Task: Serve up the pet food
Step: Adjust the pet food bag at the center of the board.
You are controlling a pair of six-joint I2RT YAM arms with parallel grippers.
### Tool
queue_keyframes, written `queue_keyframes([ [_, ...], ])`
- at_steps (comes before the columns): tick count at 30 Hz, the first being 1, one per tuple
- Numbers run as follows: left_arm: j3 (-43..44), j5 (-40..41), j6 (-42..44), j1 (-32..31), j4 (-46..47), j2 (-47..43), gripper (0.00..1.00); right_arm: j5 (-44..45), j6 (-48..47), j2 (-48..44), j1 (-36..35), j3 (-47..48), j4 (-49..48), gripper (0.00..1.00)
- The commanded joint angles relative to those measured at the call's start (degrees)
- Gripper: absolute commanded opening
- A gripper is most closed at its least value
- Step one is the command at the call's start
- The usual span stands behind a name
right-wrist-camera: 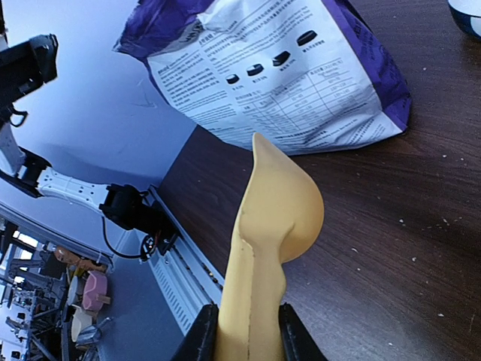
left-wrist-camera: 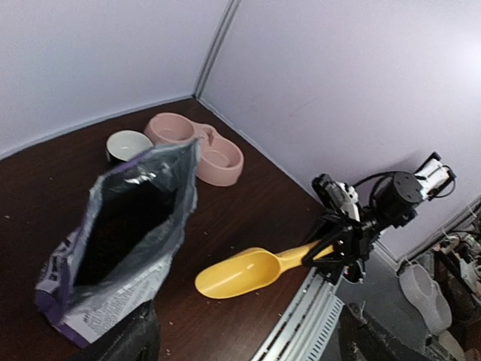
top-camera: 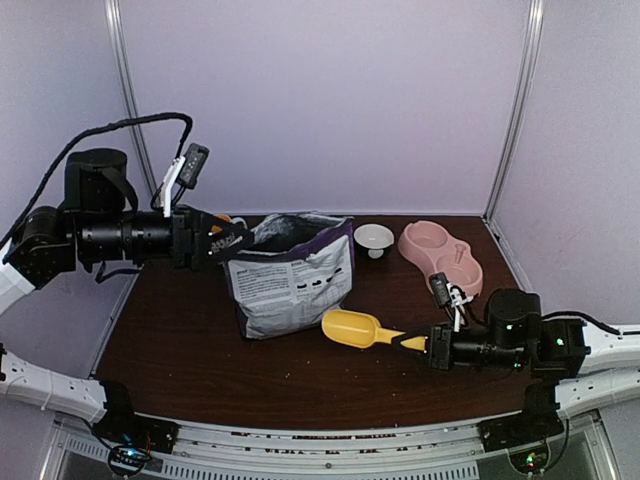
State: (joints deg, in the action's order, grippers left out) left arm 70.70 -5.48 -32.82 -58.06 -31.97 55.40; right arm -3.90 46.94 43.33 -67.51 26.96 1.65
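A big purple and grey crinkly bag [top-camera: 290,278] stood up near the middle of the dark brown wooden table [top-camera: 180,340]. Its top was wide open, so a scoop could go in. Inside it looked dark. The pet food could not be seen, but it was most likely down in that bag.

The left gripper [top-camera: 232,238] hung just beside the bag's top left edge. Its two fingers were spread wide apart and held nothing. It could not be told if they touched the bag. It was probably there to keep the bag's mouth open or steady.

The right gripper [top-camera: 412,342] pinched the handle of a yellow plastic scoop [top-camera: 350,327]. The scoop was empty. It lay low over the table, just in front of the bag, with its cup end pointing at the bag. That looked like getting ready to dig out some food.

A pink plastic double bowl [top-camera: 408,246] sat at the back right, and a little white round bowl [top-camera: 374,236] sat next to it. Both looked empty. No food had been served yet.
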Motion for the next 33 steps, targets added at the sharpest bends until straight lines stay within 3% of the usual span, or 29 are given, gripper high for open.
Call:
queue_keyframes([
  [1,10.3,5.8,9.3,4.9,-13.4,6.3,0.85,4.2,-1.7,-0.4,0.3,2.0,4.5,0.00],
  [8,21.6,8.9,18.6,10.7,-23.7,17.6,0.82,4.5,-1.6,-0.6,0.3,2.2,5.8,0.00],
  [15,25.4,7.4,22.9,11.7,-24.2,23.0,0.69,4.7,-1.2,-0.8,0.3,1.8,5.8,0.00],
  [24,27.2,7.9,25.6,12.0,-23.8,28.1,0.67,4.3,-0.9,0.1,0.3,1.7,5.0,0.00],
  [33,27.9,11.4,29.6,12.0,-23.8,32.4,0.43,4.8,-0.3,-0.7,0.3,1.0,5.2,0.00],
])
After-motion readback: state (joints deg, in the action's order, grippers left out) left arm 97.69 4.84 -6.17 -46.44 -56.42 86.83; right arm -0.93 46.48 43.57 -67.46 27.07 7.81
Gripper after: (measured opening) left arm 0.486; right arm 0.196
